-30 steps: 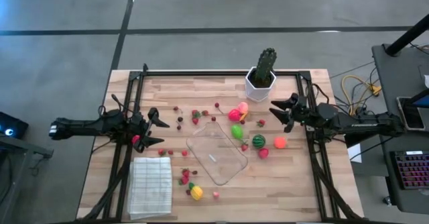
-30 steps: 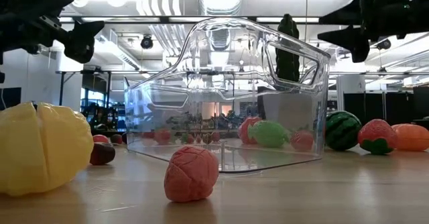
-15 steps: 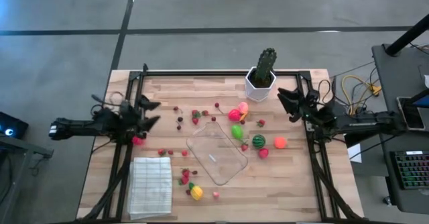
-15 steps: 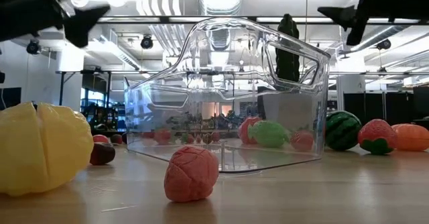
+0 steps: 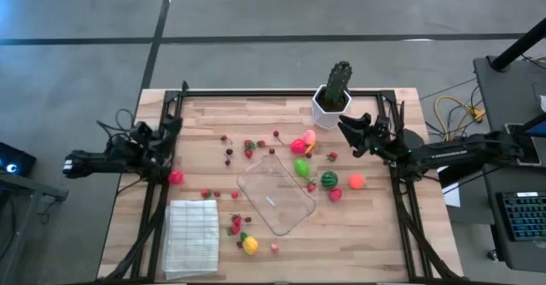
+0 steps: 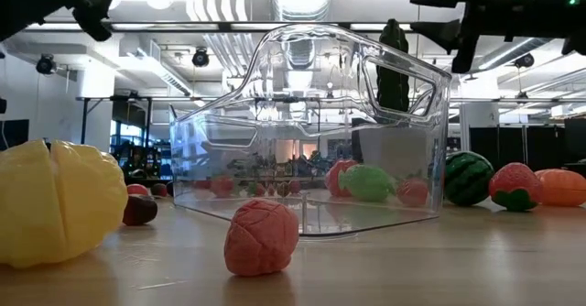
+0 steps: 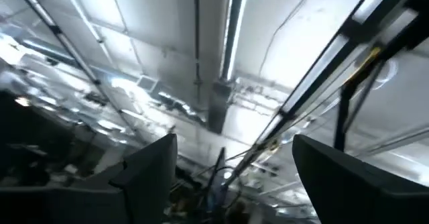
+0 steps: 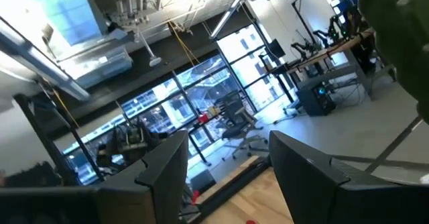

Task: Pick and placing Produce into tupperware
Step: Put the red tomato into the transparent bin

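Observation:
The clear tupperware (image 5: 275,196) stands on its bottom at mid-table, seen close up in the low view (image 6: 311,132). The produce lies loose around it: a pink and yellow piece (image 5: 303,142), a green one (image 5: 301,167), a striped melon (image 5: 329,180), an orange one (image 5: 356,181), a yellow one (image 5: 249,245), a pink one (image 5: 175,177) and small red berries (image 5: 247,146). My left gripper (image 5: 170,130) is open and empty above the left rail, tipped up at the ceiling (image 7: 231,143). My right gripper (image 5: 348,132) hangs open and empty right of the pink and yellow piece (image 8: 228,140).
A cactus in a white pot (image 5: 333,97) stands at the far edge, close to my right gripper. A white ribbed cloth (image 5: 192,236) lies at the near left. Black frame rails (image 5: 153,208) run along the table's sides and far edge.
My left gripper has drawn back toward the table's left edge, risen and tipped upward, fully uncovering the pink piece below it. My right gripper has risen and tipped upward too, pulling back toward the right edge and then coming forward again. No object has moved.

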You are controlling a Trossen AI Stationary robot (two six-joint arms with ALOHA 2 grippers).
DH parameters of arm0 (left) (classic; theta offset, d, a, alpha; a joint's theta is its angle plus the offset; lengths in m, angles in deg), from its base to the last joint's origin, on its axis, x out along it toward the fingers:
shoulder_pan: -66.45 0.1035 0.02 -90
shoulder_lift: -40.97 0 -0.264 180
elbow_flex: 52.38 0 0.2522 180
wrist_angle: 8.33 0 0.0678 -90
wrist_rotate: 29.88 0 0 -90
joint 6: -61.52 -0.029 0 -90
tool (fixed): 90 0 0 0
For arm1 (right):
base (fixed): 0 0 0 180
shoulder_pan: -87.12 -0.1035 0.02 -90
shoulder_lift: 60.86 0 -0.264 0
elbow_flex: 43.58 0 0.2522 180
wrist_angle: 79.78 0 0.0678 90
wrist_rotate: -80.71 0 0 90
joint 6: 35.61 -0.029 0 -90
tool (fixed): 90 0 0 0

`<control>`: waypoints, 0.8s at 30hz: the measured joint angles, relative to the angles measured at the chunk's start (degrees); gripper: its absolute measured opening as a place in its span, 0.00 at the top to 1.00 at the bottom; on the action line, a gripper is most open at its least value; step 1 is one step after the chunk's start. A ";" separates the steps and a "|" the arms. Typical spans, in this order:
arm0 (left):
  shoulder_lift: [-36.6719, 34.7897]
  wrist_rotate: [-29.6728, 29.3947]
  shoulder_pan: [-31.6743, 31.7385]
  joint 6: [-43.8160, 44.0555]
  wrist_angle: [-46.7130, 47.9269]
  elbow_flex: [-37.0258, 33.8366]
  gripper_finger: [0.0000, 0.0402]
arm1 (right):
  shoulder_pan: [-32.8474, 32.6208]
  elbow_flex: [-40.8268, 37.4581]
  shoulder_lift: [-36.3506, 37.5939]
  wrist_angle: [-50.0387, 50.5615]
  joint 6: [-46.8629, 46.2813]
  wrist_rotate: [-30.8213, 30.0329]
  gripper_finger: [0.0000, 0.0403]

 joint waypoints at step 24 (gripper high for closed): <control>40.57 15.28 0.00 10.31 113.93 48.80 0.30 | 0.11 8.24 -2.34 7.84 12.59 0.00 0.50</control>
